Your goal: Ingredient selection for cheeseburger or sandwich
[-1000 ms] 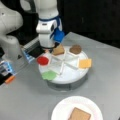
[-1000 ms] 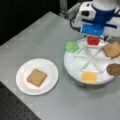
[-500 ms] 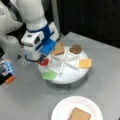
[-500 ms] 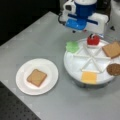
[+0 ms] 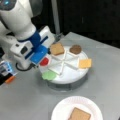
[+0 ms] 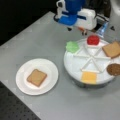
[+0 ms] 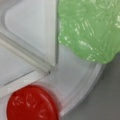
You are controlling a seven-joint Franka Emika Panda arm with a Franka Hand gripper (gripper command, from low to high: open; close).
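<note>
A round white divided tray (image 5: 75,77) (image 6: 75,67) holds the ingredients: a red tomato disc (image 5: 45,61) (image 6: 93,40), a green leaf (image 5: 49,75) (image 6: 72,46), a tan toast square (image 5: 57,48) (image 6: 112,49), a dark patty (image 5: 75,49) (image 6: 113,69) and a yellow cheese square (image 5: 85,63) (image 6: 89,77). One toast square (image 5: 79,115) (image 6: 37,77) lies on the white plate (image 5: 60,112) (image 6: 50,68). My gripper (image 5: 40,59) (image 6: 77,30) hovers above the tray's rim by the tomato and leaf, open and holding nothing. The wrist view shows the leaf (image 7: 87,30) and tomato (image 7: 32,103) directly below, without the fingers.
The arm's white base (image 5: 22,62) stands at a front view's left beside the tray. A small blue and orange object (image 5: 7,72) lies at the table's left edge. A bluish item (image 6: 102,28) sits behind the tray.
My gripper has moved sideways from above the tray's toast and tomato sections to its rim, between the tomato and the leaf. The food pieces have not moved.
</note>
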